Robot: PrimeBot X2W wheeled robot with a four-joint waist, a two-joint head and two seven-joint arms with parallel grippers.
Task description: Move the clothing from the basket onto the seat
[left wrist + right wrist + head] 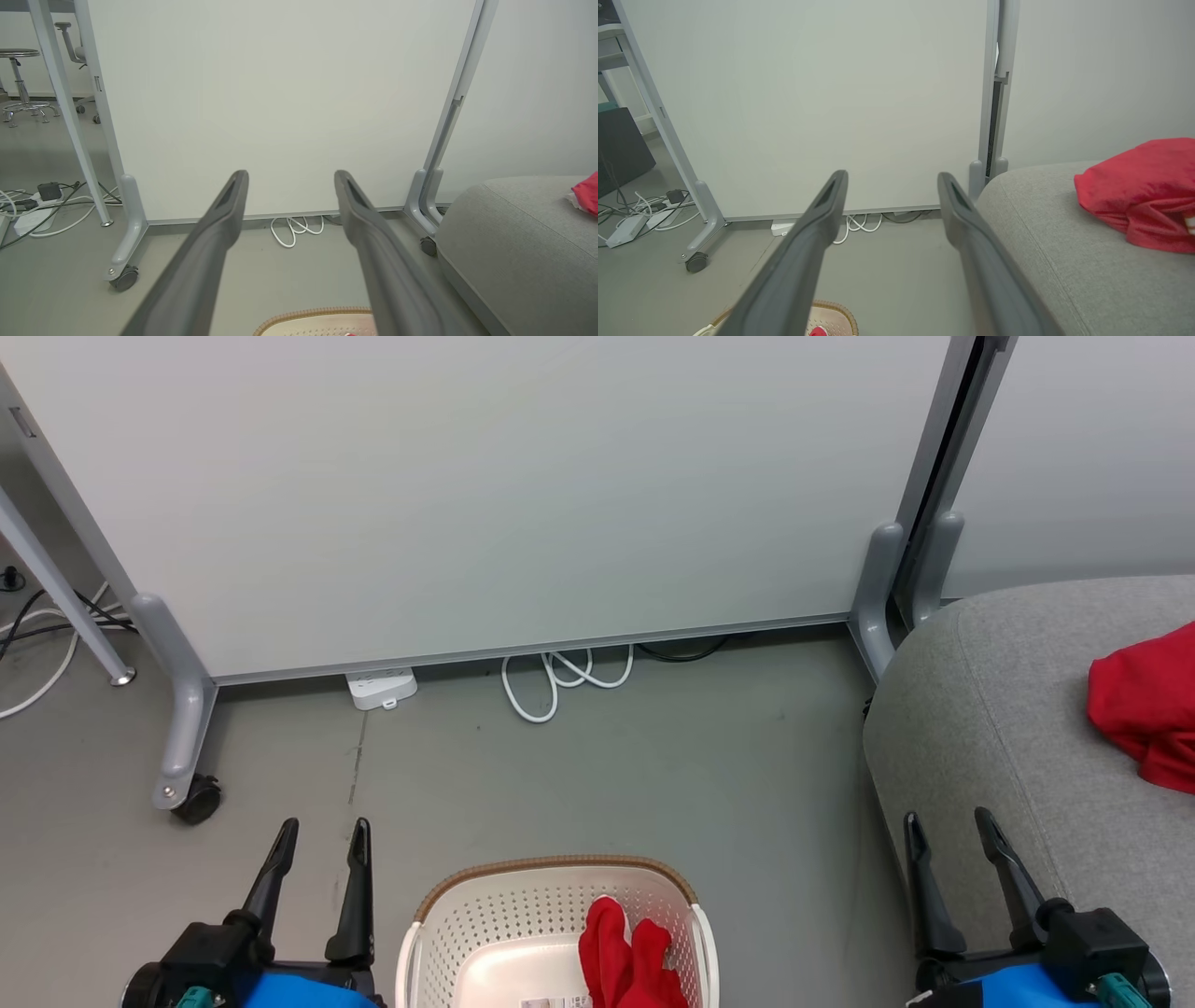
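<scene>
Grey, smooth floor runs up to a matt white partition panel on grey metal feet, the left foot ending in a black castor. At the lower left, the left gripper hangs over bare floor, its two long dark fingers spread wide with nothing between them. Further right, a white power strip and a looped white cable lie under the panel's lower edge. Nearer, the laundry basket is stiff cream plastic, perforated and round-cornered, with a brown woven-look rim. A crumpled red garment slumps against its right wall. It looks light, limp and likely to drape and trail when lifted, so a pinch on its raised top fold seems the best hold. The right gripper, also wide apart and empty, hovers by the near left edge of the seat, a rounded cushion in grey woven fabric. A second red garment lies bunched toward the seat's right edge.
</scene>
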